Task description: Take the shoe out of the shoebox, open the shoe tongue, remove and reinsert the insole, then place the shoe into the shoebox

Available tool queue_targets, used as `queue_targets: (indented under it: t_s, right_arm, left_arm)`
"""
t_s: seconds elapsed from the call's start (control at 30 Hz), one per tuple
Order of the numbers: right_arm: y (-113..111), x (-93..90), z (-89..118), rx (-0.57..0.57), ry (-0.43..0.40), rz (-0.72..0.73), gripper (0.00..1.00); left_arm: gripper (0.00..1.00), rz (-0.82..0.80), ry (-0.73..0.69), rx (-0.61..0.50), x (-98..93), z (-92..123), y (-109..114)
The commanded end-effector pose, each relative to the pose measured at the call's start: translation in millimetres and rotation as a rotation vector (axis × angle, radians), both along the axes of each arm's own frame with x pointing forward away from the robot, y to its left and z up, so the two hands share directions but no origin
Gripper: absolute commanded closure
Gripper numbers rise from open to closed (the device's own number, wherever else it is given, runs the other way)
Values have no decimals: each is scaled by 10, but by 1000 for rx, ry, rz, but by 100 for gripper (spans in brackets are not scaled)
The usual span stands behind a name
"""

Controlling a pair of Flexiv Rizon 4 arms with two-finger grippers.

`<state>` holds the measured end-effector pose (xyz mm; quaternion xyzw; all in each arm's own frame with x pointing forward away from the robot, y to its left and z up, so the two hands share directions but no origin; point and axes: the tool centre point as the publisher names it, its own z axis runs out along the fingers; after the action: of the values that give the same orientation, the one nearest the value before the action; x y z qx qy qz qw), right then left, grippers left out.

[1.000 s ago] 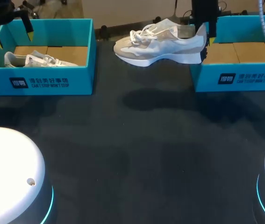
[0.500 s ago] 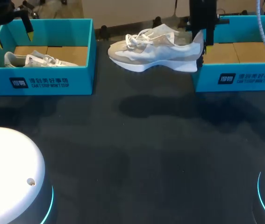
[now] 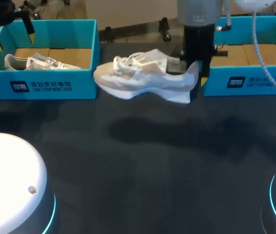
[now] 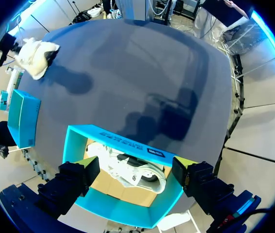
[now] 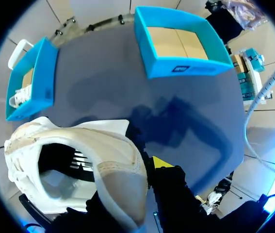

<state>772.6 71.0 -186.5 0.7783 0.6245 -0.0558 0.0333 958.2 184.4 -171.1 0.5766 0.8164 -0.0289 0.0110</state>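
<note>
Step one: right claw (image 3: 198, 73) clamped on shoe (image 3: 140, 80) heel, aloft at shoebox's (image 3: 254, 82) 9 o'clock. Next (judged): lower onto desk (image 3: 152, 165). Left claw (image 3: 14, 41) apart.

— What moved?
— My right gripper (image 3: 196, 78) has carried the shoe (image 3: 138, 80) off from beside the right shoebox (image 3: 254, 83), leftward and out over the open table.

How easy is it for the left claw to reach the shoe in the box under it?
Probably yes, easily: the left claw hangs open over the left shoebox, whose top is open, and the shoe lies uncovered inside, nothing in between.
</note>
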Motion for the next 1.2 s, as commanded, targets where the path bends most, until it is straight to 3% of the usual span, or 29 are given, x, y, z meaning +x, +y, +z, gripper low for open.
queue_targets:
  t_s: [0.03,0.33,0.63,1.2]
  right_arm:
    - [95,-310,-18,-4,-23,10,100]
    - [97,-920,-91,-31,-8,-3,100]
    - [26,-1334,-156,-54,-4,-64,100]
    - [6,-1359,-170,-64,2,-75,100]
  left_arm:
    - [0,0,-4,2,-15,2,3]
    - [0,0,-4,2,-15,2,3]
    - [0,0,-4,2,-15,2,3]
    - [0,0,-4,2,-15,2,3]
